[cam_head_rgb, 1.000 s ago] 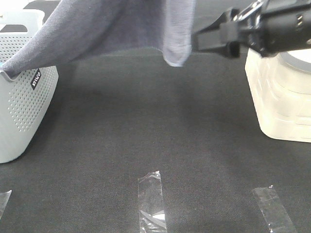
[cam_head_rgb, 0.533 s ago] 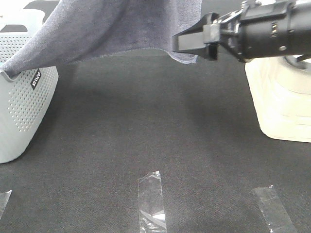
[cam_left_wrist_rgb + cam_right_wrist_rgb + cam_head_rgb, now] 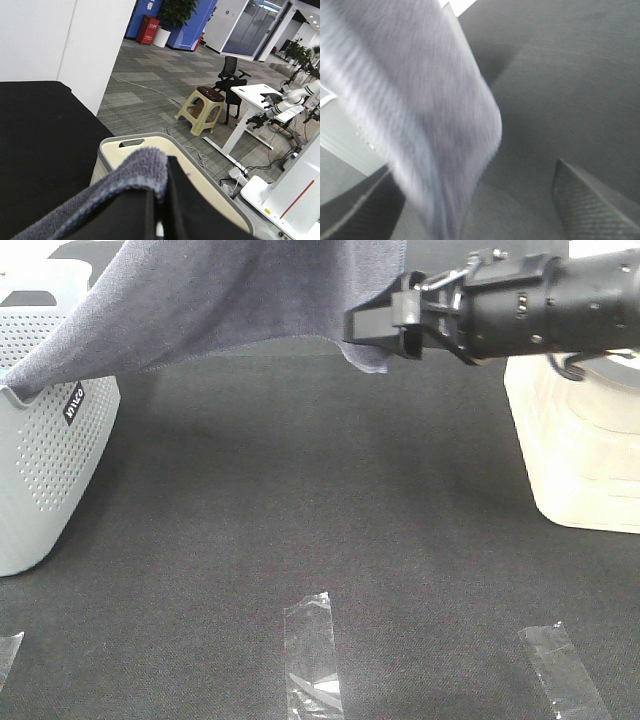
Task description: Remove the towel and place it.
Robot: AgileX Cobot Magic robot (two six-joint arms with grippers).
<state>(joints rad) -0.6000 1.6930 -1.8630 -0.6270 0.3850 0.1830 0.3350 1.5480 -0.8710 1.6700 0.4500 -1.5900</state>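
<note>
Towel: where does it stand?

— Near to far from the high camera: tape strips lie at 6 o'clock on the black bench. The grey basket sits at 9 o'clock. The towel climbs out over its rim at 10 o'clock, one end apparently still inside. It spreads as a slack sheet toward 12 o'clock, wholly off the bench. A pale tub stands at 3 o'clock.

— Who has it?

— The left hand, which is out of the high view (its own camera shows it well enough). Its jaws are narrow, with a fold of the cloth pinched between them.

— What has just changed?

— The right hand. A second ago it was out at 1 o'clock, clear of the hanging corner. It has slid across to just past 12, and its tips now overlap that corner. The towel itself has hardly shifted.

— Closed on it?

— No. Its wrist camera is blurred, but it shows the fingers wide apart. The corner hangs in the gap, nearer one finger than the other.

— Meaning?

— The second grip looks lined up but not made. With both ends held, the sheet could be drawn clear of the basket and laid on the bench. My worries are that the limp corner could swing out as the jaws close, and that the trailing end could tug the basket.
</note>
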